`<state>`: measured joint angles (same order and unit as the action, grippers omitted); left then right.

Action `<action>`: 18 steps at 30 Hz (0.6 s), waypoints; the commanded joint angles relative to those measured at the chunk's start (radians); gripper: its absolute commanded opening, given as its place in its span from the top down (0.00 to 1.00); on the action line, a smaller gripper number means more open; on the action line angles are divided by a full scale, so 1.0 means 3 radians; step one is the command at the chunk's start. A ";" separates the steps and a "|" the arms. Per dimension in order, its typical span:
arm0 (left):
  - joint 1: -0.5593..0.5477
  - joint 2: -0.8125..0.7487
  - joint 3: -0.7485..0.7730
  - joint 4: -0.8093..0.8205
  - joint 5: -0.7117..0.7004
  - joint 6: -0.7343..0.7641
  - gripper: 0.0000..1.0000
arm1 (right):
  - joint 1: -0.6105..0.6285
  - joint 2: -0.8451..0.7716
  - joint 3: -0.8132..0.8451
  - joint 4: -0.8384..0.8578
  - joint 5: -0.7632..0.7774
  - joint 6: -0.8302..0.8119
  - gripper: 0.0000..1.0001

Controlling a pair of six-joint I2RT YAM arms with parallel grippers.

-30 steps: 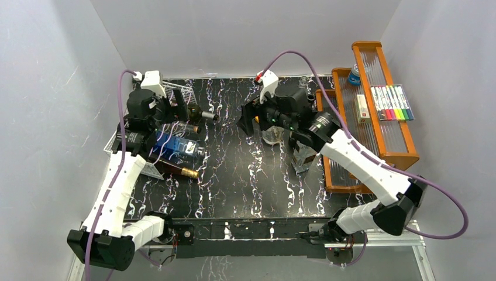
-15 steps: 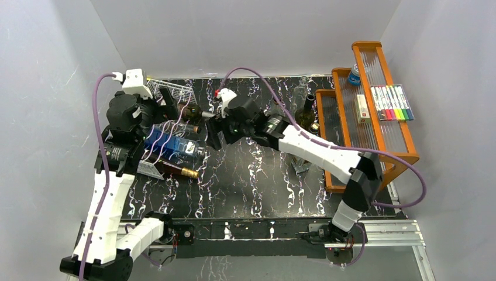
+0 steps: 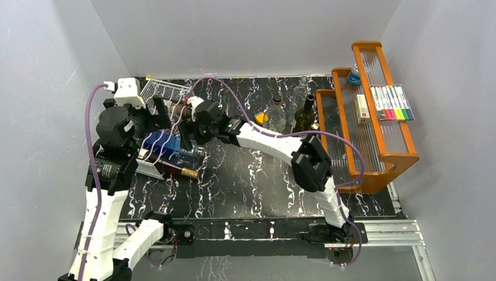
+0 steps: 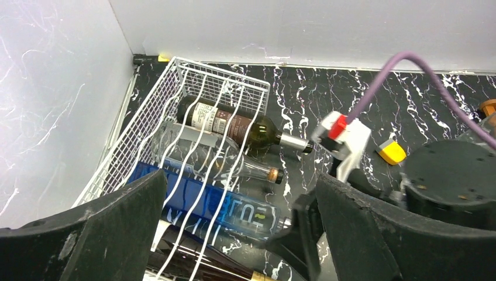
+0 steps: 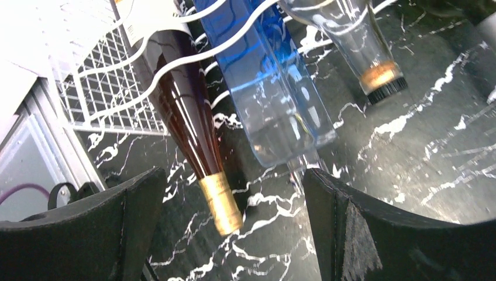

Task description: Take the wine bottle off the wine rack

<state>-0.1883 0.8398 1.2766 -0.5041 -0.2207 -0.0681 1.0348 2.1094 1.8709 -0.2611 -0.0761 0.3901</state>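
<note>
Nearest on the wine rack (image 4: 175, 96) is the amber wine bottle (image 5: 190, 129). It lies flat with its long axis approx left-right, base inside the rack. Its gold-capped neck pokes out the rack's open side twd mid-table, angled a bit to the near edge.

The right gripper (image 5: 234, 234) hangs just off that open side, over the amber neck and the neck of the blue bottle (image 5: 269, 99). Its jaws are spread wide w/ nothing between them.

Next back in the rack is the blue bottle, then a clear bottle (image 4: 234, 167), both parallel to the amber one w/ necks the same way. Farthest back is the green wine bottle (image 4: 234, 126), label up, silver-capped neck pointing out of the rack likewise. All four sit under the rack's wavy wires. Can't tell which one is meant.

The left gripper (image 4: 234, 234) hovers above the rack, fingers well apart, holding nothing.

Past the rack's far open corner lies a small yellow block (image 4: 391, 152) on the black marbled table (image 3: 245, 175).
</note>
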 commanded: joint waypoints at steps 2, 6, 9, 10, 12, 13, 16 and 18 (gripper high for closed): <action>-0.0011 -0.0021 0.0025 -0.0018 0.0144 0.0072 0.02 | -0.0037 0.0265 0.0490 0.0232 -0.0151 0.0017 0.02; -0.0036 -0.0017 -0.0002 0.0003 0.0218 0.0065 0.02 | -0.0153 0.0407 0.0382 0.0139 -0.0249 -0.0240 0.02; -0.0058 -0.0025 -0.0043 0.0022 0.0215 0.0077 0.02 | -0.0203 0.0523 0.0520 -0.0313 -0.0395 -0.0723 0.02; -0.0062 -0.0016 -0.0057 0.0024 0.0215 0.0082 0.02 | -0.0209 0.0453 0.0356 -0.0281 -0.0383 -0.0865 0.02; -0.0063 0.0006 -0.0078 0.0035 0.0247 0.0070 0.02 | -0.0245 0.0457 0.0243 -0.0257 -0.0617 -0.0999 0.02; -0.0063 0.0024 -0.0080 0.0038 0.0257 0.0060 0.02 | -0.0251 0.0501 0.0258 -0.0279 -0.0695 -0.1089 0.03; -0.0062 0.0077 -0.0049 0.0039 0.0286 0.0048 0.02 | -0.0252 0.0711 0.0414 -0.0406 -0.0858 -0.1230 0.13; -0.0059 0.0102 -0.0038 0.0040 0.0293 0.0032 0.02 | -0.0251 0.0779 0.0443 -0.0365 -0.0953 -0.1255 0.14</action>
<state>-0.2024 0.8585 1.2530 -0.5026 -0.1551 -0.0555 0.9596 2.2868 1.9556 -0.3607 -0.2680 0.0895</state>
